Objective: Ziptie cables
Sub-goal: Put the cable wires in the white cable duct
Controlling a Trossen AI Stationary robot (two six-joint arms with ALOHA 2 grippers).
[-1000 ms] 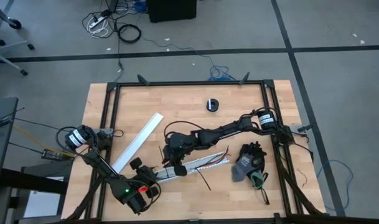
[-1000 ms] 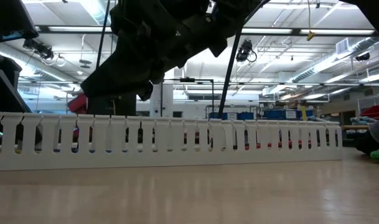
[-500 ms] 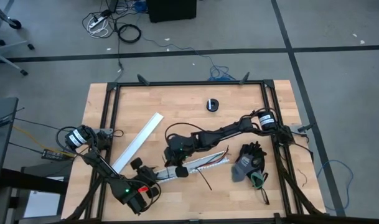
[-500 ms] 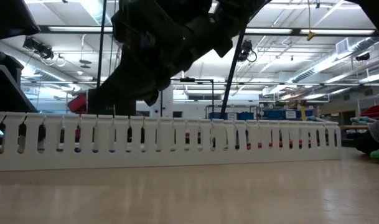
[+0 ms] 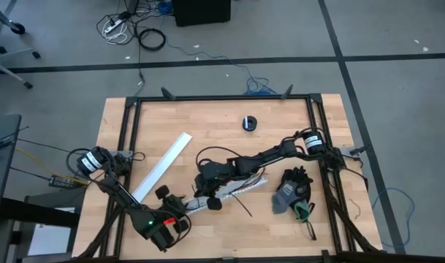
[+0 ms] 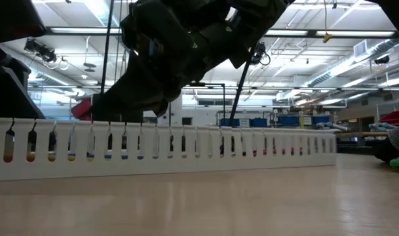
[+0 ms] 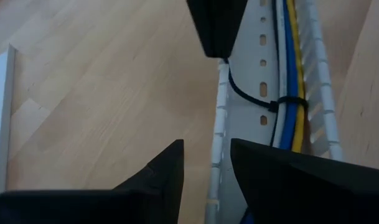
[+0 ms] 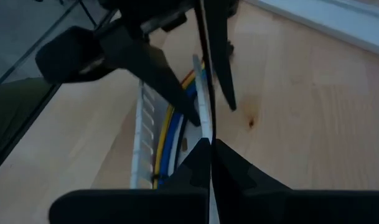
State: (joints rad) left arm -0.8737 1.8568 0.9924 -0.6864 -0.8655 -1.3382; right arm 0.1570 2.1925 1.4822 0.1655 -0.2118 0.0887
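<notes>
Bench [image 5: 280, 117]: wood.
Slotted channel [image 5: 233, 191]: light, rigid.
Cables [image 7: 291, 68]: limp, lying inside channel, already cinched by ziptie [image 7: 286, 103].
Left hand [image 7: 206, 163]: partly spread, open around channel wall.
Right hand [image 8: 208, 149]: pressed together on thin, springy, slippery ziptie tail; best taken near the end.

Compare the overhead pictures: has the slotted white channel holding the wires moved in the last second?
Yes. The slotted channel has swung; its far end now lies farther from the black glove.

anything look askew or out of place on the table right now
The white slotted plastic channel holding the coloured cables lies diagonally, not square to the wooden table. A thin black strand sticks out from it over the wood. A second flat white strip also lies slanted. Nothing looks spilled or broken.
</notes>
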